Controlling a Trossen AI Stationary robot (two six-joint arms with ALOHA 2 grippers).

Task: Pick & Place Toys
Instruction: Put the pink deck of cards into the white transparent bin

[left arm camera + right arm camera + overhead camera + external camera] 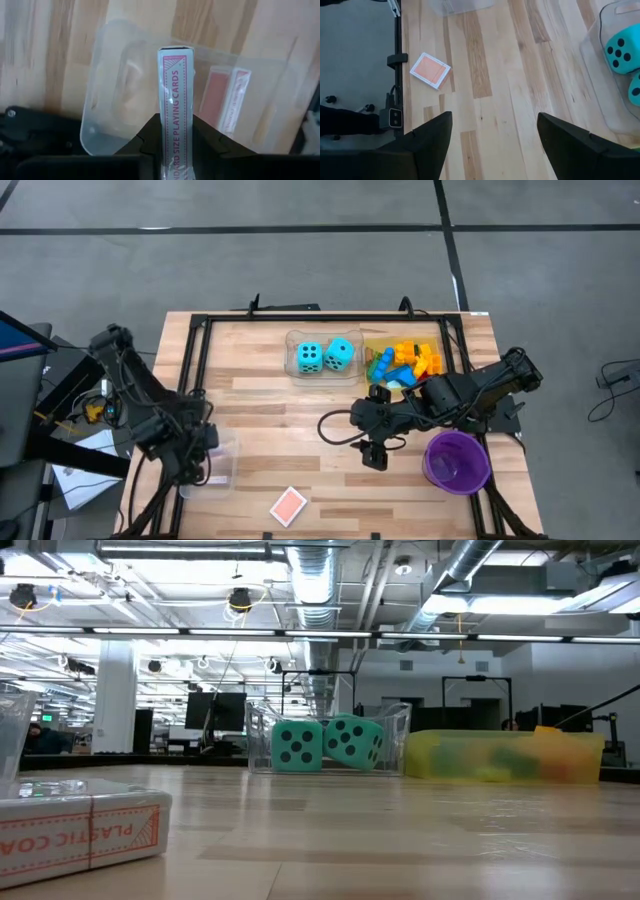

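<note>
left pincer (pixel 172 150): closed on a boxed pack of playing cards (pixel 173 100), held on edge between both fingers above a clear tray (pixel 110 100) at the near left corner of the bench (pixel 270 420). a second pack (pixel 222 97) lies inside that tray.

right pincer (pixel 492 135): fingers spread wide, holding nothing, suspended over bare bench surface right of centre. the purple bowl (pixel 457 460) stands just beside this arm, at the near right.

a third, pink-backed pack (pixel 288 505) lies flat at the near edge, apart from both pincers.

toys: two turquoise dice (pixel 325 356) sit side by side, touching, in a clear tray (pixel 292 370) at the far centre of the bench. the small bricks (pixel 408 362), blue, orange and yellow, fill the yellow tray (pixel 366 352) directly to the right of the dice tray.
</note>
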